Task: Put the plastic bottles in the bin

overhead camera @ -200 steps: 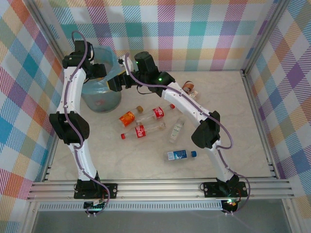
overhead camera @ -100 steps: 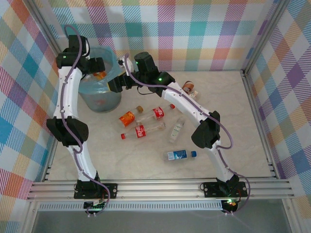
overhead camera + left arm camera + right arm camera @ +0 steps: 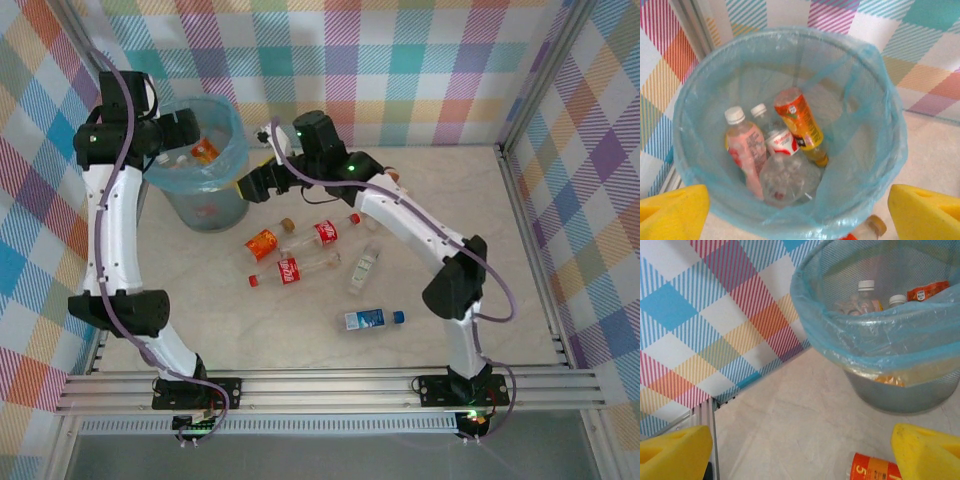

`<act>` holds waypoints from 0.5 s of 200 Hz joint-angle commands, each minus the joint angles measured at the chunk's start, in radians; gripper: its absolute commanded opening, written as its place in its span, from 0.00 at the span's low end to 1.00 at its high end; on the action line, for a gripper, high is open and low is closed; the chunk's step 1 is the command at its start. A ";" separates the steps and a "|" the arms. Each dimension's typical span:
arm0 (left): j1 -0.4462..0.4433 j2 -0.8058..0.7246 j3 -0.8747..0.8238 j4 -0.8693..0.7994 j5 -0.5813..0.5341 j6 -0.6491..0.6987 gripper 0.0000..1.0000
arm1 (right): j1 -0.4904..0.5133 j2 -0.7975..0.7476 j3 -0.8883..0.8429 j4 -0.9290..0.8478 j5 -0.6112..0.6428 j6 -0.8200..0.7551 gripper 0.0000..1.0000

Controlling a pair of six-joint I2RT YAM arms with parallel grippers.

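Note:
The bin (image 3: 215, 205), lined with a blue bag, stands at the back left. Inside the bin (image 3: 872, 125) lie several plastic bottles: a pink one (image 3: 746, 147), an orange-labelled one (image 3: 801, 122) and a clear one (image 3: 788, 177). My left gripper (image 3: 183, 130) hovers open over the bin's far-left rim, its yellow fingers (image 3: 672, 212) empty. My right gripper (image 3: 248, 186) hangs open just right of the bin (image 3: 900, 390), above an orange bottle (image 3: 875, 467). On the table lie the orange bottle (image 3: 263, 243), two red-labelled bottles (image 3: 325, 232) (image 3: 290, 270), a clear one (image 3: 364, 268) and a blue-labelled one (image 3: 370, 319).
Another bottle (image 3: 392, 180) lies at the back, partly behind the right arm. Checked walls and aluminium frame rails (image 3: 520, 190) enclose the table. Bare tabletop (image 3: 790, 425) lies along the near edge.
The left arm has swung up and to the left, uncovering the bin's inside, and its jaws have widened. The right gripper has drawn slightly right and nearer, away from the bin.

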 commanded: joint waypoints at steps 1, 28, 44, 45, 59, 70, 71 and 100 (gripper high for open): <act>-0.021 -0.083 -0.095 0.033 0.016 -0.010 0.91 | 0.001 -0.119 -0.126 0.024 0.004 -0.081 0.92; -0.082 -0.202 -0.246 0.092 0.021 0.016 0.90 | 0.002 -0.241 -0.339 0.037 0.002 -0.225 0.91; -0.119 -0.295 -0.367 0.153 0.031 0.033 0.91 | 0.002 -0.295 -0.445 0.028 0.013 -0.342 0.92; -0.121 -0.301 -0.376 0.158 0.031 0.033 0.91 | 0.002 -0.297 -0.450 0.026 0.014 -0.348 0.92; -0.143 -0.383 -0.475 0.207 0.045 0.029 0.91 | 0.002 -0.330 -0.530 0.020 0.020 -0.436 0.92; -0.157 -0.445 -0.540 0.234 0.064 0.027 0.91 | 0.001 -0.345 -0.586 0.018 0.018 -0.505 0.92; -0.159 -0.448 -0.546 0.236 0.066 0.026 0.91 | 0.001 -0.345 -0.590 0.017 0.019 -0.511 0.92; -0.187 -0.591 -0.680 0.268 0.163 0.015 0.90 | 0.002 -0.340 -0.689 0.023 0.044 -0.634 0.94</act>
